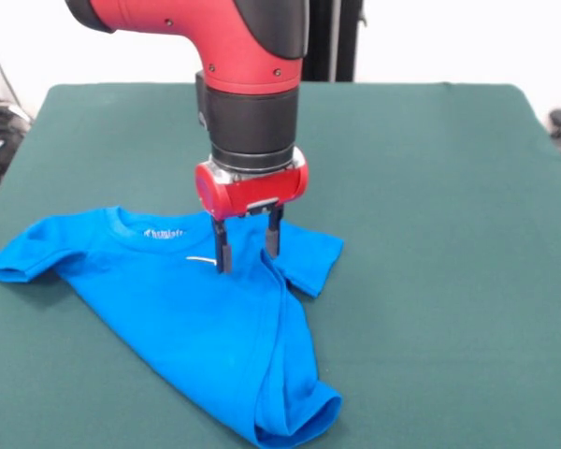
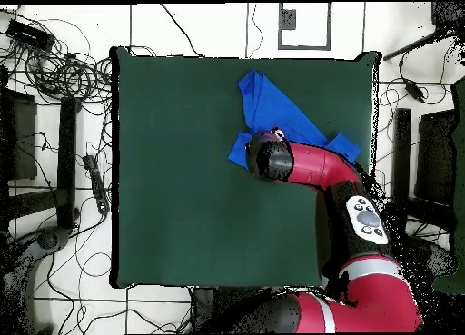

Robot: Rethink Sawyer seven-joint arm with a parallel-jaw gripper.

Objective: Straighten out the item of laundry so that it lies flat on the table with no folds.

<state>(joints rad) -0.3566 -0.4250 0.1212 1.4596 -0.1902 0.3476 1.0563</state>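
Front view: fingers [image 1: 248, 245] spread over creased, perhaps cotton, blue T-shirt [image 1: 196, 318].

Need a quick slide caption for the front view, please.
Sawyer's open gripper pokes down on a rumpled blue T-shirt near its collar, on the green table.

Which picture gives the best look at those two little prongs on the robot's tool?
The front view: the tool hangs open over the blue T-shirt, both prongs clear, tips at the cloth. In the overhead view the red arm hides it.
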